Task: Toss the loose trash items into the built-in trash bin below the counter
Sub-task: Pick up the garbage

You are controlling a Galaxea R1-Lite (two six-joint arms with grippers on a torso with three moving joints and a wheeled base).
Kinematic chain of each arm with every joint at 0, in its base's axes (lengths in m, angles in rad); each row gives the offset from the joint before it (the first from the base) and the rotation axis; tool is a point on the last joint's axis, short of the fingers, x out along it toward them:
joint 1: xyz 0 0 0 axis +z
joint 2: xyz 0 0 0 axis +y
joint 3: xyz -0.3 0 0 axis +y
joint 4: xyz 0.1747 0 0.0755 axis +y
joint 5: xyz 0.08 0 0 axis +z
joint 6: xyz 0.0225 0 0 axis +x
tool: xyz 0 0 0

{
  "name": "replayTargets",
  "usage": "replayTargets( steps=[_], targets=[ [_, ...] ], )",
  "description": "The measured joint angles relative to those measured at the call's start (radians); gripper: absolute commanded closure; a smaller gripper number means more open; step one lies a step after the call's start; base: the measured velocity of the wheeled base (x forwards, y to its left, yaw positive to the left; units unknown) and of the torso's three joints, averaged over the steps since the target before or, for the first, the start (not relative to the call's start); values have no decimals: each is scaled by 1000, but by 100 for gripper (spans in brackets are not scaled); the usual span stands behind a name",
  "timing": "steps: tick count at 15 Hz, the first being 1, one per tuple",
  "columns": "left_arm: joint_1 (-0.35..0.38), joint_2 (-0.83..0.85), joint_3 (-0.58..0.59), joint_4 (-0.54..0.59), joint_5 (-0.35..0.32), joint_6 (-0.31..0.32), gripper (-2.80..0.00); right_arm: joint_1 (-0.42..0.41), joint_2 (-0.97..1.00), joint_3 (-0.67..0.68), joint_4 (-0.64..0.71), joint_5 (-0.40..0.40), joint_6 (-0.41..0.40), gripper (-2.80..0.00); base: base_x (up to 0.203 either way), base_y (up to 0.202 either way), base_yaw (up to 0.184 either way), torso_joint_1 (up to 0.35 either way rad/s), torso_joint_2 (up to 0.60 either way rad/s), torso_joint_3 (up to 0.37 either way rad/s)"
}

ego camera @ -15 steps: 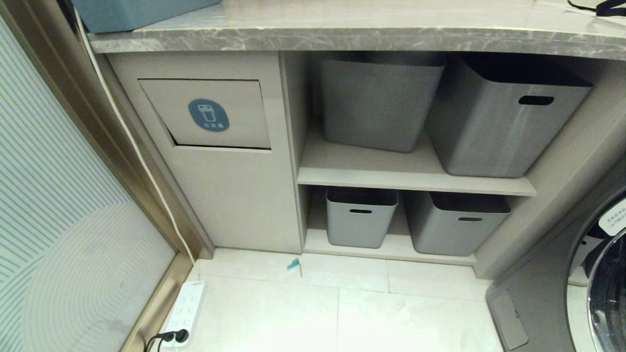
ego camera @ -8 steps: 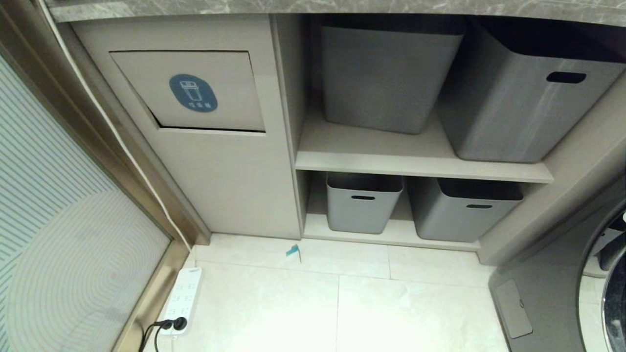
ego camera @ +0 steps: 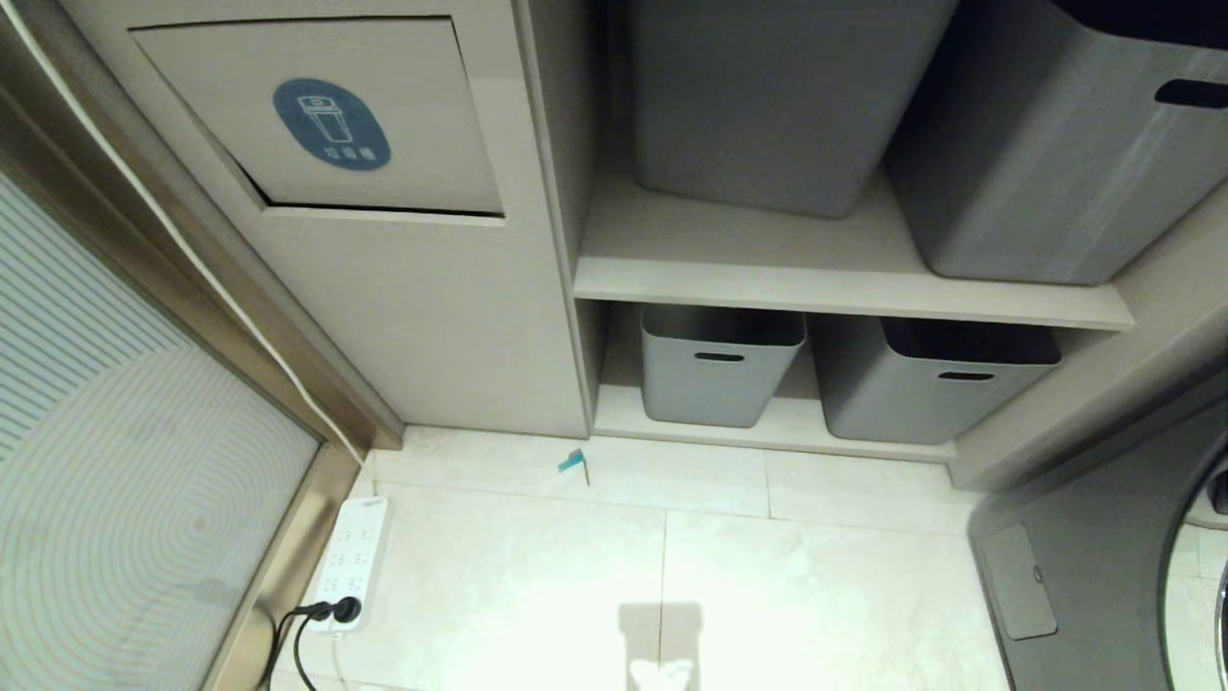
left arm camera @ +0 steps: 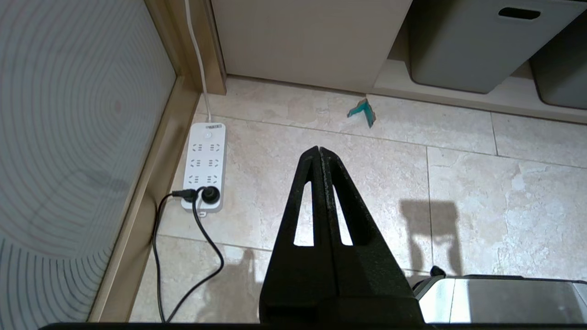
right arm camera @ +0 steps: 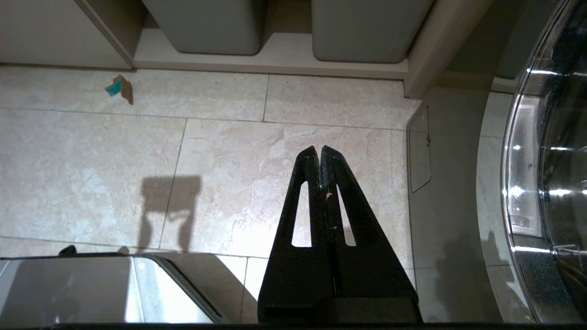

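One scrap (ego camera: 573,464) (turquoise, possibly cardboard-backed) lies on the floor (ego camera: 815,595) below the bin flap (ego camera: 317,115) — left gripper (left arm camera: 319,151) and right gripper (right arm camera: 319,150) both closed, empty.

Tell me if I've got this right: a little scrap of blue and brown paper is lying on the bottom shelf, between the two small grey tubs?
Not quite. The scrap lies on the floor tiles, in front of the cabinet, not on the shelf between the grey tubs. The head view shows it.
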Motion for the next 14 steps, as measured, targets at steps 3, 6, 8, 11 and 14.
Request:
replayTargets(
  steps=[3, 6, 8, 11, 14],
  targets=[
    [0, 0, 0, 0, 0, 3, 0, 0, 0, 0, 0, 0, -1, 0, 0, 0, 0, 1, 3, -195],
    [0, 0, 0, 0, 0, 2, 0, 0, 0, 0, 0, 0, -2, 0, 0, 0, 0, 2, 1, -201],
    [0, 0, 0, 0, 0, 2, 0, 0, 0, -1, 0, 0, -1, 0, 0, 0, 0, 4, 2, -197],
    [0, 0, 0, 0, -1, 3, 0, 0, 0, -1, 0, 0, -2, 0, 0, 0, 0, -1, 0, -195],
    [0, 0, 0, 0, 0, 1, 0, 0, 0, -1, 0, 0, -1, 0, 0, 0, 0, -1, 5, -193]
  ],
)
